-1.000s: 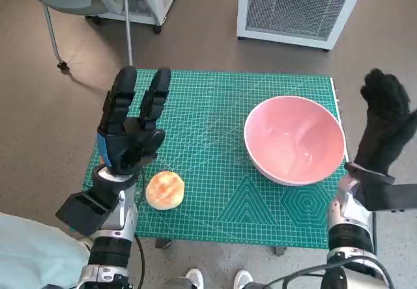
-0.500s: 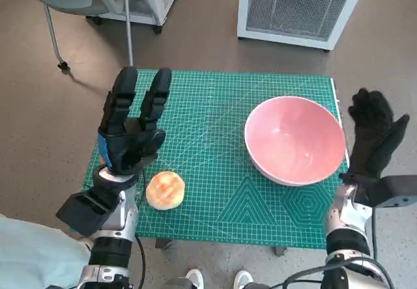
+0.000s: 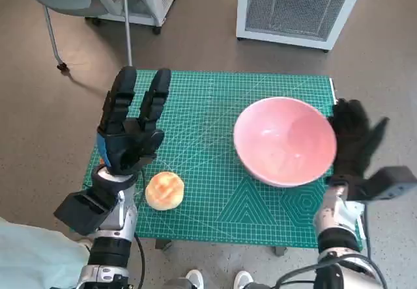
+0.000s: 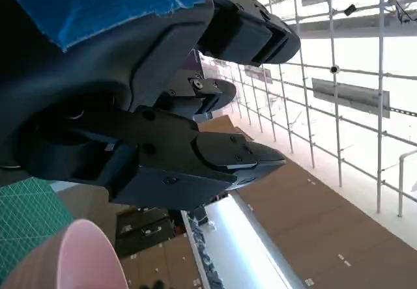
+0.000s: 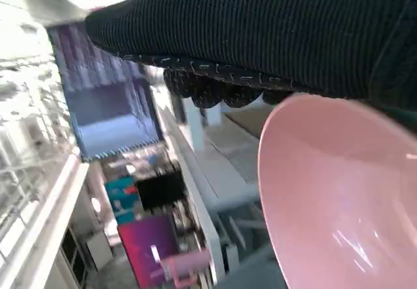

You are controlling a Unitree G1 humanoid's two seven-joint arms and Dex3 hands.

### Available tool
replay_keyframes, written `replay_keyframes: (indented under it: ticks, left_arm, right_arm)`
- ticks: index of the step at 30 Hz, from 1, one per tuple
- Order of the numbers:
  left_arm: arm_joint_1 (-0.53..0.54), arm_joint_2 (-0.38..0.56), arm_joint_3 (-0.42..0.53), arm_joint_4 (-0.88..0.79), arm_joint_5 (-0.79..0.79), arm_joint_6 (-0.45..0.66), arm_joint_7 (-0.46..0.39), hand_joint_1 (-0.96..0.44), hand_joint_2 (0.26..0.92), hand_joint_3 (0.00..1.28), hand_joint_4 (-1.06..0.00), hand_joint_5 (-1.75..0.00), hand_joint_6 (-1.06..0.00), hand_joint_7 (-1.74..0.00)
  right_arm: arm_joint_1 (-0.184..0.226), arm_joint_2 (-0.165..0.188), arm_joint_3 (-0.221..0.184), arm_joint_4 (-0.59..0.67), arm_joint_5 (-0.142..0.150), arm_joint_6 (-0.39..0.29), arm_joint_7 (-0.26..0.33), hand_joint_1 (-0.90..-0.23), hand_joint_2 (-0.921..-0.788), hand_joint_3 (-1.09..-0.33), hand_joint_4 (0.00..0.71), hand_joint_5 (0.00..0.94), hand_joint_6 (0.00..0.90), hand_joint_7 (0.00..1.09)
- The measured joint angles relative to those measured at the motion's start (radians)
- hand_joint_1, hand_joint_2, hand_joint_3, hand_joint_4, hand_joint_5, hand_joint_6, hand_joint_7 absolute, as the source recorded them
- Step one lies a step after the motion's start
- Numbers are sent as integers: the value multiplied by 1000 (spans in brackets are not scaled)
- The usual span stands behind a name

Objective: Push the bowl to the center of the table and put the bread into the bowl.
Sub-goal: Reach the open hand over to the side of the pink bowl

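A pink bowl [image 3: 285, 140] stands on the right half of the green cutting mat [image 3: 208, 107], empty inside. My right hand [image 3: 352, 138], in its black glove, presses flat against the bowl's right rim with its fingers spread. The right wrist view shows the glove [image 5: 273, 35] over the bowl's rim [image 5: 339, 191]. A round golden bread roll [image 3: 164, 190] lies near the mat's front left corner. My left hand [image 3: 132, 129] hovers upright just behind the roll, fingers extended and holding nothing. The bowl's edge [image 4: 85, 256] shows in the left wrist view.
The mat covers the small table, whose right edge lies under my right hand. A white cabinet with a grille [image 3: 296, 6] stands behind the table. A chair leg [image 3: 52, 32] and a metal pole [image 3: 128, 22] stand at the back left. Shoes [image 3: 215, 280] show at the front.
My right hand came down and in from the table's right side to the bowl's rim. The bowl has slid a little to the left. The left hand and roll stayed put.
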State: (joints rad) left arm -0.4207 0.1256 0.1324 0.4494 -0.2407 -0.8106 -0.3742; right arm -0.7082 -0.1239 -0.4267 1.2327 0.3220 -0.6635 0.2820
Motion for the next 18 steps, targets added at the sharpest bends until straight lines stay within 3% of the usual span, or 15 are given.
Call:
replay_keyframes:
  ticks: [11, 18]
  left_arm:
    - [12, 21, 3, -48, -1, 24, 1, -50, 921, 235, -388, -2, -504, -3]
    - [36, 24, 3, -82, 0, 42, 5, -50, 921, 231, -389, -2, -506, -3]
  right_arm:
    - [-22, 38, 61, 18, -58, 38, -1, -420, -921, -908, 207, 5, 81, 405]
    - [-51, 59, 90, 27, -93, 60, -7, -418, -921, -878, 258, 15, 142, 344]
